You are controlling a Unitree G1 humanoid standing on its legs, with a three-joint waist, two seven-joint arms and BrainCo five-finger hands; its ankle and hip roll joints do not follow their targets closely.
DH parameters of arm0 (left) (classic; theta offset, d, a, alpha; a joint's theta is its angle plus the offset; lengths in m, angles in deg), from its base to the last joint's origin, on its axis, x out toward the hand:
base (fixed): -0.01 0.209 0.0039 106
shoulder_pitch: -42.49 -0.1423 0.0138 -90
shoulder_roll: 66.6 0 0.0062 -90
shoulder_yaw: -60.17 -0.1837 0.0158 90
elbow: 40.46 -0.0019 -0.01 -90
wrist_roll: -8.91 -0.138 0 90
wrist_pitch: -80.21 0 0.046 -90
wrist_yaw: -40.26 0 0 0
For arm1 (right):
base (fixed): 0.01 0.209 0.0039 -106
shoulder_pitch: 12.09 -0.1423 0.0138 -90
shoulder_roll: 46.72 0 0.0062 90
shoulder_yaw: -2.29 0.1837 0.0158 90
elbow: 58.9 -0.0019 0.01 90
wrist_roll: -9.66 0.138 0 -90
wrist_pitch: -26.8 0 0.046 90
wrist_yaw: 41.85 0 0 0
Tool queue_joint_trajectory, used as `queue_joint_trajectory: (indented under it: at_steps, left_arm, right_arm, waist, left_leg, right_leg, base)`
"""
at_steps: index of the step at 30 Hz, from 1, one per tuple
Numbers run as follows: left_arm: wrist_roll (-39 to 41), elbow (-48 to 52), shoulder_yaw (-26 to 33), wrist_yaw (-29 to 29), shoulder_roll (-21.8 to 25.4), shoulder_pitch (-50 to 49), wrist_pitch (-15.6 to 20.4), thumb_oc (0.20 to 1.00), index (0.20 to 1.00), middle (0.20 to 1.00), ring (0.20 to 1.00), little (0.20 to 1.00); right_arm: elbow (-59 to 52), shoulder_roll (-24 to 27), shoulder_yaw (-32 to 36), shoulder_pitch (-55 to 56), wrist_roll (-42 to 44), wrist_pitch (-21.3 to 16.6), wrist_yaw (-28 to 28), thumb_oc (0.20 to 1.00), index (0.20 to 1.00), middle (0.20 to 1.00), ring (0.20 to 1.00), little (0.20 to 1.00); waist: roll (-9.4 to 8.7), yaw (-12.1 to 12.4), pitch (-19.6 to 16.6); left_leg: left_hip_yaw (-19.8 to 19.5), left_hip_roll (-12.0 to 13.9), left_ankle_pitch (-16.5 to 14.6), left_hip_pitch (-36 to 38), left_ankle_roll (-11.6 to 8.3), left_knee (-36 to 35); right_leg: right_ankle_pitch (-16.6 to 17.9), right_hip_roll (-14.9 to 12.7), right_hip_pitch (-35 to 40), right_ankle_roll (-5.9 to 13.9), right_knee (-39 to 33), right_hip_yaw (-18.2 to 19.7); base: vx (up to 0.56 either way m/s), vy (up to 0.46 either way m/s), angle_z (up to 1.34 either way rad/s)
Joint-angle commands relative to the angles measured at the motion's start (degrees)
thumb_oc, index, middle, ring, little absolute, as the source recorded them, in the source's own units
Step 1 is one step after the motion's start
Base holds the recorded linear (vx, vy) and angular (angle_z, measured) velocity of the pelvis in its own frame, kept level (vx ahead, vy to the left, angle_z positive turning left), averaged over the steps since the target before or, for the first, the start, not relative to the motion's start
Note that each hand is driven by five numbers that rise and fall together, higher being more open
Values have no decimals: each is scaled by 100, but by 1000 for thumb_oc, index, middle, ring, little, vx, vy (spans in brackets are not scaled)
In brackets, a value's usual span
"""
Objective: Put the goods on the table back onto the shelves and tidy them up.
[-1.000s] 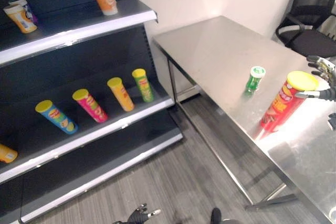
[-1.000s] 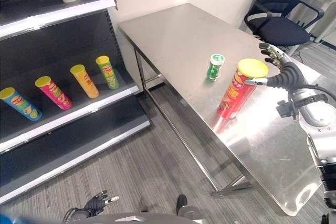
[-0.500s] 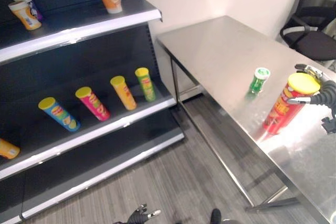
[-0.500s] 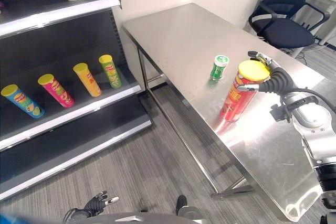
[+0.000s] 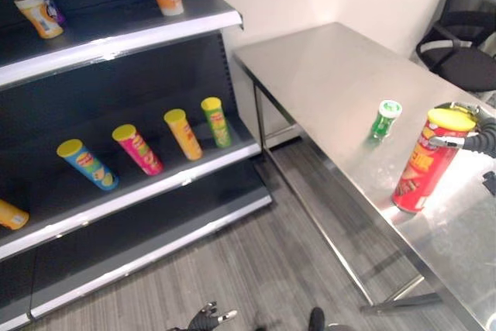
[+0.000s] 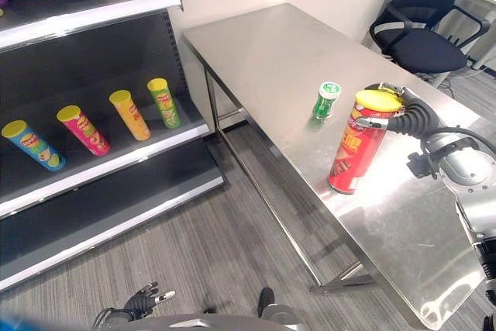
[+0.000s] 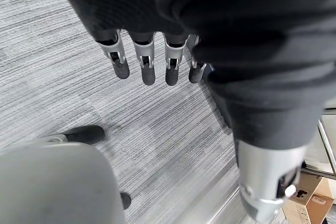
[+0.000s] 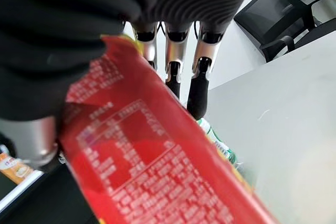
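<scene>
Fingers (image 8: 176,61) of the right hand (image 6: 404,118) reach loosely straight around the upright red canister (image 6: 356,143) on the steel table (image 6: 294,52), its long axis vertical, the shelves (image 6: 108,164) lying toward nine o'clock, the left hand (image 7: 152,56) hanging slack.

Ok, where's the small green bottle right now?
The small green bottle stands upright on the steel table, just beyond and left of the red chip can that the right robot hand is reaching around.
</scene>
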Motion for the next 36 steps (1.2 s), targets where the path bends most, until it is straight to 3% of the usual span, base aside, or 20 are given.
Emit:
queue_joint_trajectory:
  at_steps: [1, 5, 12, 14, 16, 19, 20, 23, 25, 26, 27, 28, 29, 30, 31, 32, 33, 34, 35, 36]
  left_arm:
    - [36, -127, 40, 104, 270, 291, 202, 1000, 1000, 1000, 1000, 1000]
    - [3, 17, 71, 126, 295, 275, 214, 1000, 1000, 1000, 1000, 1000]
    - [115, 265, 82, 160, 316, 249, 240, 1000, 1000, 1000, 1000, 1000]
    - [319, 445, 55, 193, 300, 340, 263, 1000, 1000, 1000, 1000, 1000]
    - [420, 583, 11, 192, 276, 376, 283, 1000, 1000, 1000, 1000, 1000]
    - [541, 583, 50, 193, 242, 316, 290, 1000, 1000, 1000, 1000, 1000]
    - [582, 481, 136, 227, 235, 294, 313, 1000, 1000, 1000, 1000, 1000]
    - [619, 469, 297, 318, 294, 267, 342, 1000, 1000, 1000, 1000, 1000]
    - [573, 480, 318, 335, 338, 260, 350, 1000, 1000, 1000, 1000, 1000]
    - [513, 495, 293, 314, 356, 219, 344, 1000, 1000, 1000, 1000, 1000]
    - [444, 465, 219, 290, 329, 248, 334, 1000, 1000, 1000, 1000, 1000]
    - [310, 485, 152, 247, 420, 362, 319, 1000, 1000, 1000, 1000, 1000]
    - [223, 497, 111, 266, 536, 459, 314, 1000, 1000, 1000, 1000, 1000]
    - [198, 524, 127, 261, 605, 468, 300, 1000, 1000, 1000, 1000, 1000]
    - [31, 520, 116, 201, 728, 501, 238, 1000, 1000, 1000, 1000, 1000]
    - [13, 525, 120, 176, 740, 509, 230, 1000, 1000, 1000, 1000, 1000]
    - [-35, 422, 157, 115, 739, 551, 228, 1000, 1000, 1000, 1000, 1000]
    - [-35, 421, 157, 115, 739, 552, 228, 1000, 1000, 1000, 1000, 1000]
    - [-60, 376, 105, 106, 705, 611, 207, 1000, 1000, 1000, 1000, 1000]
    - [-98, 378, 85, 89, 692, 625, 200, 1000, 1000, 1000, 1000, 1000]
  right_arm:
    - [-625, -240, 500, -203, -108, -391, -612, 200, 200, 200, 200, 200]
    - [-1385, -531, 937, -164, -316, -541, -839, 200, 200, 200, 200, 200]
    - [-2050, -728, 739, -403, -474, -649, -822, 200, 200, 200, 200, 200]
    - [-2129, -741, 609, -555, -538, -662, -870, 200, 200, 200, 200, 200]
    - [-2077, -659, 533, -573, -711, -647, -924, 200, 200, 200, 200, 200]
    - [-2141, -579, 525, -495, -839, -632, -896, 200, 200, 200, 200, 200]
    - [-2172, -576, 561, -425, -842, -667, -888, 200, 200, 200, 200, 200]
    - [-2137, -554, 736, -194, -890, -671, -1009, 200, 200, 200, 200, 200]
    - [-2159, -649, 919, 3, -892, -663, -1037, 200, 200, 200, 200, 200]
    - [-2249, -771, 1091, 158, -905, -639, -1032, 200, 200, 200, 200, 200]
    - [-2210, -835, 1137, 180, -1000, -592, -1065, 200, 200, 200, 200, 200]
    - [-2269, -1057, 1162, 225, -1245, -478, -1072, 200, 200, 200, 200, 200]
    - [-2242, -1114, 998, 92, -1416, -437, -1136, 200, 200, 200, 200, 200]
    - [-2234, -1159, 918, 17, -1435, -426, -1151, 200, 200, 200, 200, 200]
    - [-2285, -1242, 930, 81, -1487, -408, -1173, 200, 200, 200, 200, 200]
    - [-2319, -1269, 1002, 188, -1522, -361, -1140, 200, 200, 200, 200, 200]
    - [-2391, -1377, 1169, 341, -1507, -368, -1113, 200, 200, 200, 200, 200]
    - [-2391, -1377, 1169, 340, -1507, -368, -1113, 200, 200, 200, 200, 200]
    - [-2380, -1407, 1144, 301, -1491, -390, -1141, 200, 200, 200, 200, 200]
    - [-2370, -1414, 1136, 288, -1477, -400, -1143, 200, 200, 200, 200, 200]
  waist:
    - [-297, 62, -177]
    - [-241, 109, -182]
    - [-170, 265, -50]
    - [-241, 389, 231]
    - [-247, 416, 299]
    - [-213, 418, 284]
    - [-201, 361, 276]
    - [-87, 205, 247]
    - [3, 204, 178]
    - [82, 180, 66]
    - [87, 190, 8]
    - [-113, 215, -31]
    - [-197, 238, -16]
    - [-220, 264, -19]
    - [-182, 178, 14]
    - [-151, 120, 21]
    - [-69, -79, 117]
    - [-67, -79, 113]
    - [-103, -164, 177]
    - [-124, -205, 208]
  left_leg:
    - [382, 342, 103, -186, -487, 40]
    - [325, 379, 126, -183, -501, 40]
    - [92, 433, 272, -271, -550, 113]
    - [-103, 319, 198, -884, -626, 954]
    - [-85, 376, 237, -1169, -687, 1155]
    - [-26, 748, 500, -1262, -782, 931]
    - [21, 1175, 818, -1220, -889, 643]
    - [429, 2048, 1480, -1104, -1131, 40]
    - [322, 2183, 1663, -1115, -1296, 40]
    - [200, 2061, 1406, -1011, -1310, 40]
    - [271, 1864, 1070, -997, -1247, 214]
    - [360, 1345, 444, -1029, -978, 469]
    - [451, 988, 304, -1014, -685, 415]
    - [552, 813, 294, -928, -555, 277]
    - [492, 568, 309, -807, -383, 55]
    - [437, 485, 261, -776, -315, 40]
    - [284, 265, 151, -623, -191, 40]
    - [283, 267, 153, -628, -192, 40]
    - [202, 126, 123, -582, -134, 40]
    - [176, 48, 84, -520, -103, 40]
  right_leg:
    - [-680, -257, 518, 437, 102, 180]
    - [-752, -211, 530, 386, 101, 183]
    - [-865, -114, 545, 280, 90, 151]
    - [-883, -217, 570, 220, 90, 44]
    - [-911, -282, 585, 208, 90, -149]
    - [-898, -387, 574, 274, 90, -348]
    - [-877, -526, 497, 355, 119, -441]
    - [-873, -795, 382, 554, 191, -556]
    - [-830, -895, 416, 668, 175, -582]
    - [-753, -1018, 492, 781, 160, -546]
    - [-581, -1334, 636, 961, 137, -580]
    - [-67, -2018, 434, 1171, 364, -482]
    - [555, -2402, 122, 1169, 740, -434]
    - [681, -2549, -83, 1115, 978, -405]
    - [544, -2313, -297, 915, 1479, -32]
    - [333, -2078, -506, 834, 1717, 280]
    - [-432, -1145, -740, 596, 1633, 682]
    - [-427, -1143, -743, 595, 1628, 680]
    - [-403, -758, -964, 580, 1352, 821]
    - [-341, -551, -1058, 568, 1220, 885]
  base:
    - [12, -53, 0]
    - [18, -74, 1]
    - [-16, -72, 16]
    - [-172, -62, 19]
    - [-107, 32, 68]
    - [7, 167, 121]
    - [26, 315, 48]
    - [49, 432, 27]
    - [166, 534, 30]
    - [289, 769, 23]
    - [315, 1075, -4]
    - [176, 1137, 10]
    - [75, 949, -17]
    - [64, 798, -4]
    - [100, 595, -17]
    - [253, 719, 90]
    - [182, 396, 94]
    - [211, 366, 119]
    - [102, 106, 58]
    - [157, 142, 39]
